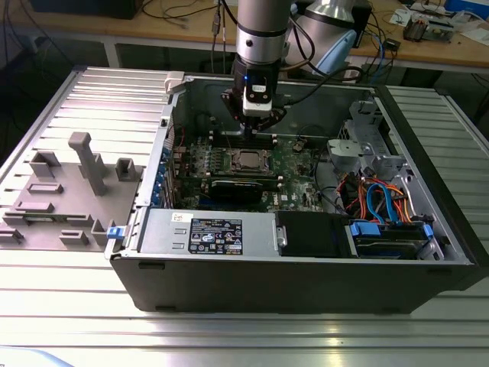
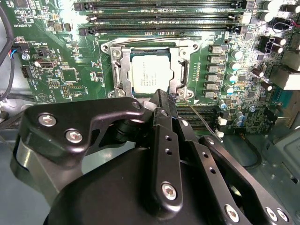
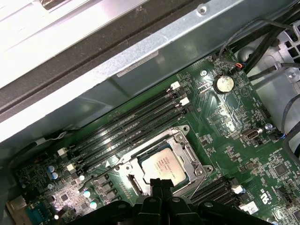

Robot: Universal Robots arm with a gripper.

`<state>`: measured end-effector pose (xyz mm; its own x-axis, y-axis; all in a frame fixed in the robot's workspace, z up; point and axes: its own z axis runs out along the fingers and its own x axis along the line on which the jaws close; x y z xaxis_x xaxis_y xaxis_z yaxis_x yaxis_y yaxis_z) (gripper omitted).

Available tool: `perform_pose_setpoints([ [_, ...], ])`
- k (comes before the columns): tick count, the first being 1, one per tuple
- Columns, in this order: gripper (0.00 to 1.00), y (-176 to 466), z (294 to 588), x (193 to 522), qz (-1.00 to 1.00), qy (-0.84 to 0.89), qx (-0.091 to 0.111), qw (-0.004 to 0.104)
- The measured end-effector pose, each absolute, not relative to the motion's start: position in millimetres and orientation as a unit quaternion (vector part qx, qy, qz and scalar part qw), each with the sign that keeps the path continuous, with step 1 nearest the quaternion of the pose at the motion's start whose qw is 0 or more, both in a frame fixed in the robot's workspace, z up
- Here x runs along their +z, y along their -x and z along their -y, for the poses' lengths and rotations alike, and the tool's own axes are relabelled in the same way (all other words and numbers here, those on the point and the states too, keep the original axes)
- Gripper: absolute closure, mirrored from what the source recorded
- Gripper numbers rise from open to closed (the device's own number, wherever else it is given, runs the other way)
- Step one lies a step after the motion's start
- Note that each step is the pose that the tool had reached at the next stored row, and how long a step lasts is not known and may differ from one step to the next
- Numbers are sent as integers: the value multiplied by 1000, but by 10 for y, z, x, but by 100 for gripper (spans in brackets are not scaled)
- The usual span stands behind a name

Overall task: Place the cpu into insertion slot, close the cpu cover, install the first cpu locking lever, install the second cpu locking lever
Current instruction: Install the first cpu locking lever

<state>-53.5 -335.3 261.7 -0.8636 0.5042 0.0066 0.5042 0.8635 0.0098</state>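
Cpu (image 2: 151,74) sits under the cpu cover (image 2: 121,70); I judge I'm on a locking lever (image 2: 199,119), my gripper (image 2: 165,96) pinched closed, empty, needing a steady press.

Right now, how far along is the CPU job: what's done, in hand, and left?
Done: the cpu sits in the insertion slot, the cpu cover lies closed over it, and one lever lies along its edge. In hand: the shut pincer is at the socket corner beside the other lever, which angles free. Left: that lever looks unlatched.
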Motion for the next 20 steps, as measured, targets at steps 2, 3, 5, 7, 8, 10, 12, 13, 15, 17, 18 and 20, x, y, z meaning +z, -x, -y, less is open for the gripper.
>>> perform_pose_setpoints([
  [2,89,535,3353,2617,967,254,-6,2],
  [3,89,535,3353,2617,968,249,-6,2],
  [5,89,535,3353,2617,972,234,-6,2],
  [7,89,535,3353,2617,977,214,-5,2],
  [8,89,535,3353,2617,979,206,-5,2],
  [10,89,538,3353,2617,980,201,-5,2],
  [12,89,541,3353,2627,980,201,-6,2],
  [13,89,542,3353,2637,980,200,-6,2],
  [15,89,549,3352,2664,980,199,-6,0],
  [17,89,548,3352,2663,983,186,-6,-1],
  [18,89,548,3352,2663,984,176,-6,-1],
  [20,89,549,3353,2657,988,157,-6,-1],
])
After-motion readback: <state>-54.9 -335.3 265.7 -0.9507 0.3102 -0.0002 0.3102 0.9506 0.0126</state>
